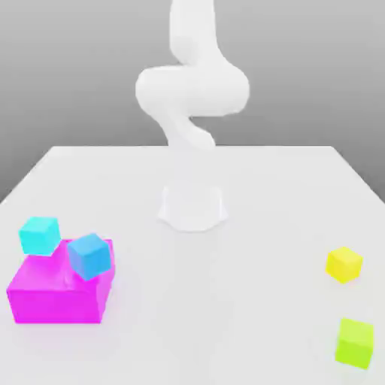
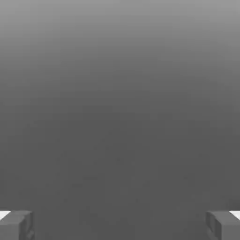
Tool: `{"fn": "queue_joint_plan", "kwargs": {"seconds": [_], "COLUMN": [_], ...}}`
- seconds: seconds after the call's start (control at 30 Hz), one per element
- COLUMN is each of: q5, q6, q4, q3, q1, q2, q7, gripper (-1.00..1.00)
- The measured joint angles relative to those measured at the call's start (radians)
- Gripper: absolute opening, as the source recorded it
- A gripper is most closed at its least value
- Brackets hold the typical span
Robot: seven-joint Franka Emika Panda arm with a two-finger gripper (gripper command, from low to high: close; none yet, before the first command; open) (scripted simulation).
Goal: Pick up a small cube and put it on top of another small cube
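Nearest in the exterior view: lime cube [image 1: 355, 342] low on the exterior view's right, yellow cube [image 1: 344, 265] just behind it, apart. On the exterior view's left, magenta block [image 1: 56, 289] with blue cube [image 1: 89, 256] tilted on it and cyan cube [image 1: 39, 234] at its far corner. Farther back, arm base [image 1: 192, 207] on the white counter [image 1: 225, 316]. Step judged: reach for a free cube; descend straight, jaws square to its faces. Gripper [image 2: 120, 227] spread wide, empty, touching nothing.

Bright, even light washes my white table [image 1: 286, 195]; shadows are faint, edges soft. My hand view is dim, grey, darkening toward the bottom.
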Motion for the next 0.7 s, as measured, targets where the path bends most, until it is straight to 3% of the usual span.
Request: {"fn": "queue_joint_plan", "kwargs": {"seconds": [0.7], "q5": [-0.018], "q6": [0.261], "q4": [-0.047], "q3": [0.110], "q1": [0.287], "q2": [0.768], "q7": [-0.440], "gripper": [0.00]}}
